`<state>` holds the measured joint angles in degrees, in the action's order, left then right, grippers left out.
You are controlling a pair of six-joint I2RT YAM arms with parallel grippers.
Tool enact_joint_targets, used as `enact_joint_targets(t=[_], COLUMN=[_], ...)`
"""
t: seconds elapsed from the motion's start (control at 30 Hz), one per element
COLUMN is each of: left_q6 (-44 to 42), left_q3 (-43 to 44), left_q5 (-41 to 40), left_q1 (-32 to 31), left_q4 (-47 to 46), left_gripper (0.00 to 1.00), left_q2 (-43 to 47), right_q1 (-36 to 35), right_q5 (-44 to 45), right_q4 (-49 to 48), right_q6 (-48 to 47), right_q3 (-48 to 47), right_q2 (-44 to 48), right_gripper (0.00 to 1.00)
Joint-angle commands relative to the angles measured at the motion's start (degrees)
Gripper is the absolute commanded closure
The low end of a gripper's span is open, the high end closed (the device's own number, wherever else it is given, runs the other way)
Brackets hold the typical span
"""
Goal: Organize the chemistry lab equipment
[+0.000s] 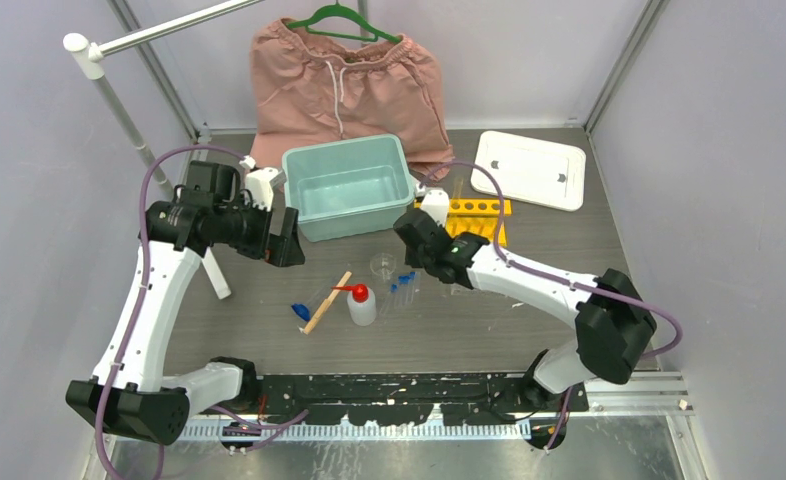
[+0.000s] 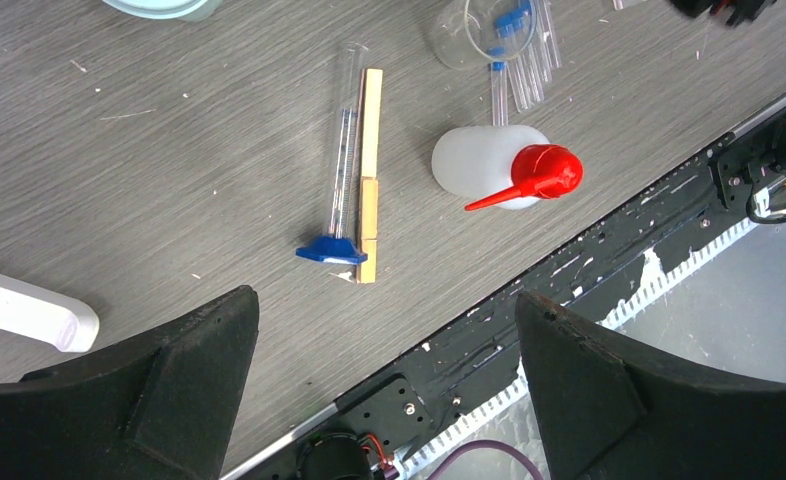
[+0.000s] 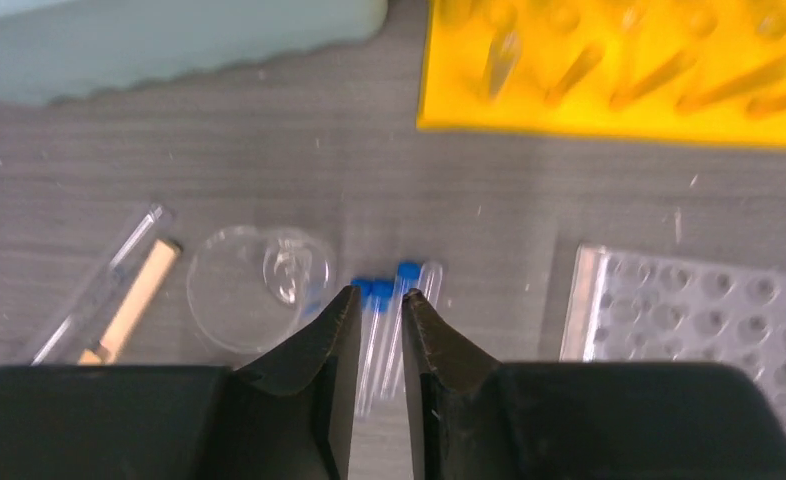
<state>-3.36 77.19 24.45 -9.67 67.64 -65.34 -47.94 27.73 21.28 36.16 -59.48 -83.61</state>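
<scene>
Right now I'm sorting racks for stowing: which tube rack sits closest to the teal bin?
The yellow rack, just beside the teal bin. The clear rack lies farther from it, on the yellow one's other side.

The left arm (image 1: 154, 300) rises steeply from its base, bends at the elbow and reaches inward, its wrist turned down and the left gripper (image 2: 384, 293) standing wide open. The right arm (image 1: 529, 280) stretches low and forward from its base towards the middle, the right gripper (image 3: 379, 292) pointing down, its jaws drawn in to a narrow slit. They pinch nothing.
</scene>
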Motion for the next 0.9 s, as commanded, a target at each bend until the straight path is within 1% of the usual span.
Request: enact_joint_targets(t=[0.0, 0.13, 0.3, 0.6, 0.87], left_q6=[-0.4, -0.4, -0.3, -0.6, -0.8], left_q3=[2.3, 2.8, 3.1, 3.7, 3.7], left_q5=[0.1, 0.2, 0.0, -0.1, 0.1], left_q1=[0.3, 0.3, 0.3, 0.3, 0.3], left_q4=[-0.1, 0.2, 0.4, 0.7, 0.7], left_gripper=[0.00, 0.00, 0.00, 0.00, 0.00], left_q2=[1.6, 1.7, 1.8, 1.5, 1.8], right_q1=[-2.3, -2.2, -1.8, 0.3, 1.0], right_q5=[0.3, 0.1, -0.8, -3.9, -4.8], right_q4=[7.8, 8.2, 7.0, 4.0, 2.7], right_q6=[10.7, 12.6, 13.0, 13.4, 13.3], right_q3=[0.5, 1.0, 0.9, 1.2, 2.1], right_q2=[-2.5, -5.7, -9.6, -13.4, -13.9], right_gripper=[0.75, 0.80, 0.82, 0.82, 0.80])
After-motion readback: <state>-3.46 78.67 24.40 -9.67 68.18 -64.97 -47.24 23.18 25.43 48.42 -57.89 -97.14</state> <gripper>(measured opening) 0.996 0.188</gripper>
